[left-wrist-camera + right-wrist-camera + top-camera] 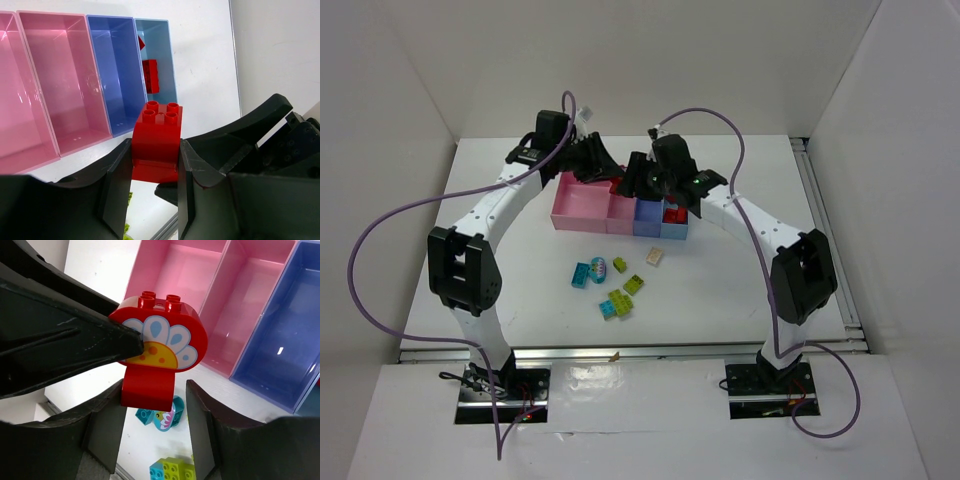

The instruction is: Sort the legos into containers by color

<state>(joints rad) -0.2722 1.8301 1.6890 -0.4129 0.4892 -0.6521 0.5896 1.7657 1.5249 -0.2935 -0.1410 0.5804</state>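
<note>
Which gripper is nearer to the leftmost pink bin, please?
Left. The left gripper hangs by the pink bin's far right corner; the right gripper sits further right, near the blue bin.

The left arm (490,210) and right arm (760,225) arched inward, wrists nearly meeting. The left gripper (155,165) clamped a red brick (157,130). The right gripper (155,395) stood spread, its 2 jaws flanking the brick's base.

My left fingers (117,190) are matt black plastic, faintly scuffed along the inner edges. The red brick (156,137) is smooth, glossy plastic with a printed flower on one face. The containers (65,75) are shiny pink and blue plastic that catches the light. The surface (205,65) is white, smooth and matt. My right fingers (202,435) have the same dull black finish.
</note>
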